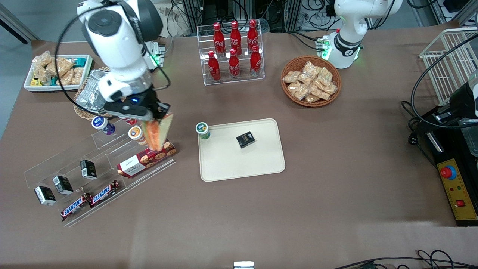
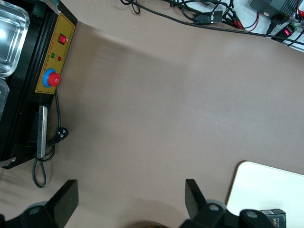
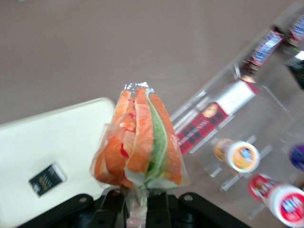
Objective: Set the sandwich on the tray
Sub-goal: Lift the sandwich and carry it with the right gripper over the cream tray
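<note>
The right arm's black two-finger gripper (image 1: 158, 116) is clenched on the clear-wrapped triangular sandwich (image 1: 157, 133) with orange and green filling, holding it up at left of centre in the front view, above a red tartan biscuit box (image 1: 146, 161). The large cream-beige rectangular plastic tray (image 1: 231, 164) lies flat at mid-frame, apart from the sandwich, carrying a small black box (image 1: 245, 139) and a green-lidded cup (image 1: 202, 130) at its corner.

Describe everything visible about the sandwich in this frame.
The sandwich is a wedge in clear crinkled wrap, with orange layers, a green layer and pale bread at its edges. The gripper is shut on it, pinching the wrap at one end, so it hangs in the air. It sits above the red biscuit box on the clear display stand, toward the working arm's end from the tray, not yet over it. Nothing else touches it.
</note>
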### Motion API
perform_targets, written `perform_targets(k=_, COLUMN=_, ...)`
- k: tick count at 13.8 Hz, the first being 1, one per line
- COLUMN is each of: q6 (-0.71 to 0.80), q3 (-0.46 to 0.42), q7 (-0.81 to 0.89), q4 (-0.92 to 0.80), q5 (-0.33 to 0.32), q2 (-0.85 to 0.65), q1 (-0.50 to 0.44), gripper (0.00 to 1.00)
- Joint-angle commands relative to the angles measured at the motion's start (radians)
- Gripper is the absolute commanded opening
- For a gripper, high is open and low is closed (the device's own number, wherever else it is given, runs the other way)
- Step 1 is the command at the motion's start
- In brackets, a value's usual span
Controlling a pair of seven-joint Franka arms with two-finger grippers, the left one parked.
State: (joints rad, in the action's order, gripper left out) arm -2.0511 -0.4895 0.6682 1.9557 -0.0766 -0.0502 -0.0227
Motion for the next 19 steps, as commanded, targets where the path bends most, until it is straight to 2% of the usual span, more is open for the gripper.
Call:
perform_targets(k=1, q6=0.014, q3=-0.049, q7=-0.045, q4=-0.161, q5=-0.069, q2=0.183, q1=-0.041, gripper=0.0)
perform_targets(k=3, q6=0.009, q3=-0.049, q7=-0.058, q4=-0.196, q5=-0.194, q2=0.257, q1=-0.109, gripper=0.0)
perform_targets(k=5, q6=0.0, q3=-0.049, q7=-0.088, q4=-0.231, q5=-0.282, q2=0.334, q1=-0.182, gripper=0.0)
perform_targets(k=8, q6=-0.092, q3=-0.049, q7=-0.098, q4=-0.242, q5=-0.443, q2=0.432, q1=-0.269, gripper=0.0)
perform_targets(k=12, q6=-0.177, q3=-0.049, q7=-0.179, q4=-0.244, q5=-0.592, q2=0.556, q1=-0.329, gripper=0.0)
perform_targets(k=13, q6=-0.222, q3=-0.047, q7=-0.183, q4=-0.245, q5=-0.621, q2=0.591, q1=-0.329, gripper=0.0)
perform_targets(k=15, q6=-0.297, q3=-0.04, q7=-0.278, q4=-0.256, q5=-0.637, q2=0.653, q1=-0.327, gripper=0.0)
perform_targets(k=19, q6=-0.304, q3=-0.037, q7=-0.637, q4=-0.385, q5=-0.631, q2=0.783, q1=-0.327, gripper=0.0)
